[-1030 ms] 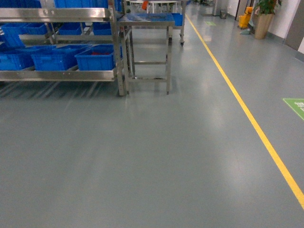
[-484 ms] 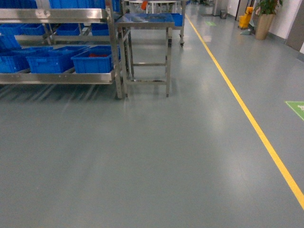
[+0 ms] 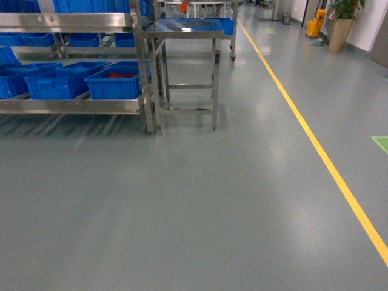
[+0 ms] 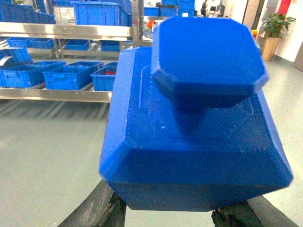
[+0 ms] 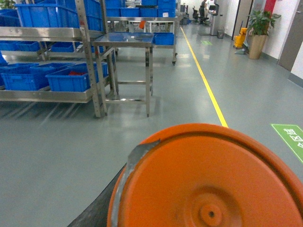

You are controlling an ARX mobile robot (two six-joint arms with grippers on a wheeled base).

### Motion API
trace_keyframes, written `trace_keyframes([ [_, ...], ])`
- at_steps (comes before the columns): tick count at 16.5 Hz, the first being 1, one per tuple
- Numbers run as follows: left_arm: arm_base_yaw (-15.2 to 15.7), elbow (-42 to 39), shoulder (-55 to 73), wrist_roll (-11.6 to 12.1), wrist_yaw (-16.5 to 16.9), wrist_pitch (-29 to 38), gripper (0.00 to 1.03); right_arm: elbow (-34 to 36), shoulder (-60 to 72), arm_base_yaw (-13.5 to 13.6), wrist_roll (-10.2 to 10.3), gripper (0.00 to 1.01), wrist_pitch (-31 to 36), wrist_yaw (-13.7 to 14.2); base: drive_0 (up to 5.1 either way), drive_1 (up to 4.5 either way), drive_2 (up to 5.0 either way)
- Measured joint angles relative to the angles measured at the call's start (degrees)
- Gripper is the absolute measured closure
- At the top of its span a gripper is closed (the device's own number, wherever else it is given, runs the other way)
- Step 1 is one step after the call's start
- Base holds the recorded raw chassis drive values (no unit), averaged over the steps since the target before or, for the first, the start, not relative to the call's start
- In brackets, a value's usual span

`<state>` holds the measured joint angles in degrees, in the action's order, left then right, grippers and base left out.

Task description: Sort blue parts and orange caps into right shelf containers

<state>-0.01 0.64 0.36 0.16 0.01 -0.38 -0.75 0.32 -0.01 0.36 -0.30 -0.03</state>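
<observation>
Shelf rack: a steel rack (image 3: 73, 60) stands at the far left of the head view, on the grey floor (image 3: 194, 206).
Right shelf containers: bright-blue crates sit in a row on the rack's lower shelf; the rightmost crate (image 3: 115, 82) holds something red, too small to name.
Steel worktop: a small steel worktop (image 3: 185, 27) on thin legs stands just right of the rack, its top showing a blue surface.
Yellow line: a yellow line (image 3: 315, 145) runs along the floor on the right, away into the hall.
Plant: a potted plant (image 3: 341, 24) stands at the far right wall.
Blue part: in the left wrist view a large blue faceted part (image 4: 196, 123) fills the frame, seated above the dark fingers (image 4: 106, 208) of the left claw; the grip itself is hidden, so I cannot tell whether it is clenched.
Orange cap: in the right wrist view the round end of an orange cap (image 5: 208, 179) fills the lower frame, close to the camera; the right claw's state cannot be told.
</observation>
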Motion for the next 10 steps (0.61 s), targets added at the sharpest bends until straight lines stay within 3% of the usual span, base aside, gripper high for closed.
trace_keyframes([
  [10,0.0,0.0,0.0,0.0,-0.1,0.1,0.63,0.0,0.0,0.0,0.0,0.58,-0.1,0.0,0.0,4.32,-4.3],
])
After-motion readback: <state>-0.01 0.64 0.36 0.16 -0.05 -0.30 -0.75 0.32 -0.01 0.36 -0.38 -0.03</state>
